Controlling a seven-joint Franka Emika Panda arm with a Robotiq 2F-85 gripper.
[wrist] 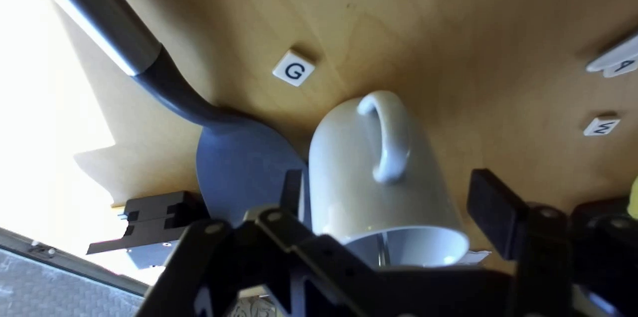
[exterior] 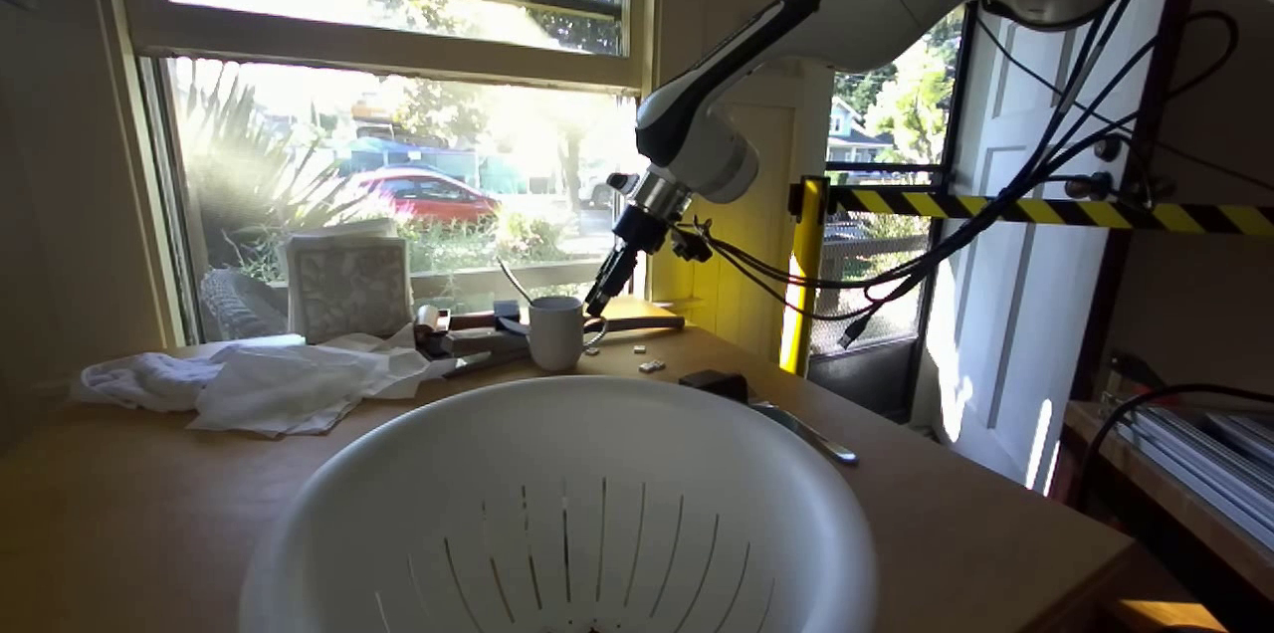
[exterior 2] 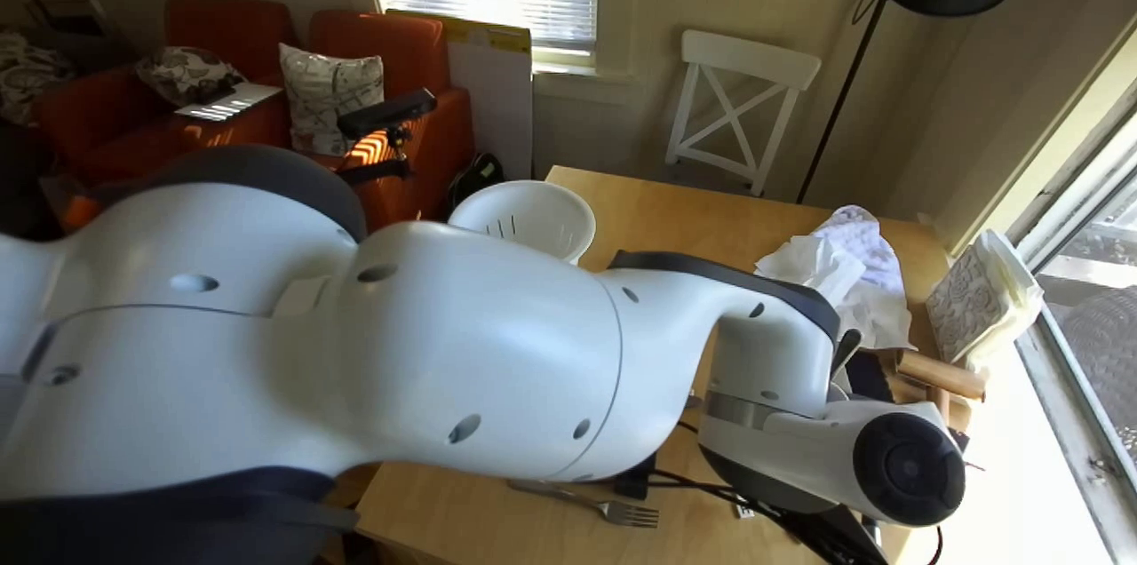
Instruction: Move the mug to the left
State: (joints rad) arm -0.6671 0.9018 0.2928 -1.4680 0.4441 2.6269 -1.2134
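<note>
Where the wrist view is showing the tool (wrist: 392, 202) with its fingers apart, the mug (wrist: 344, 177) is appearing between them, contact undetermined, and a tile (wrist: 294, 68) is reading G. In an exterior view the mug is standing upright on the tabletop (exterior: 955, 528) beyond the slotted bowl (exterior: 557, 434), which that view is cutting off; in an exterior view the arm (exterior 2: 480, 343) is largely hiding the mug.
</note>
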